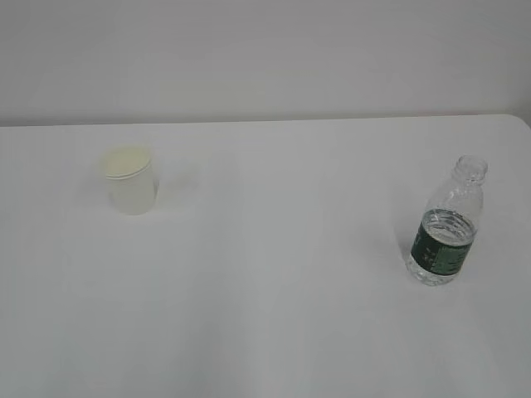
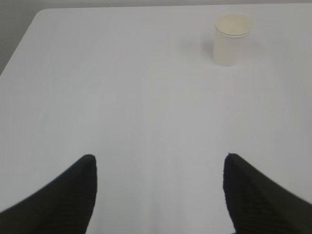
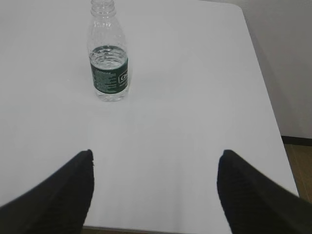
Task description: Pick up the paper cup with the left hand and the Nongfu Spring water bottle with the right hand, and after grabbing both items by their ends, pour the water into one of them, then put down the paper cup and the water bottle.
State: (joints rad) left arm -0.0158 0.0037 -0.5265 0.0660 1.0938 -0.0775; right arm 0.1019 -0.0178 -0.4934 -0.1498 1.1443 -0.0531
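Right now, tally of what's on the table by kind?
Paper cup: 1
Water bottle: 1, uncapped, partly filled
Total: 2, both upright and apart on the white table

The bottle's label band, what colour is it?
Dark green, on the bottle; clearest in the right wrist view.

A plain white tabletop (image 1: 265, 315) with a rounded far right corner carries two things. The cup (image 1: 131, 180), cream-white, stands upright on the left, toward the far edge. The bottle (image 1: 446, 224), clear with a dark green label and no cap, stands upright on the right, well apart from the cup, partly filled with water (image 1: 448, 225).
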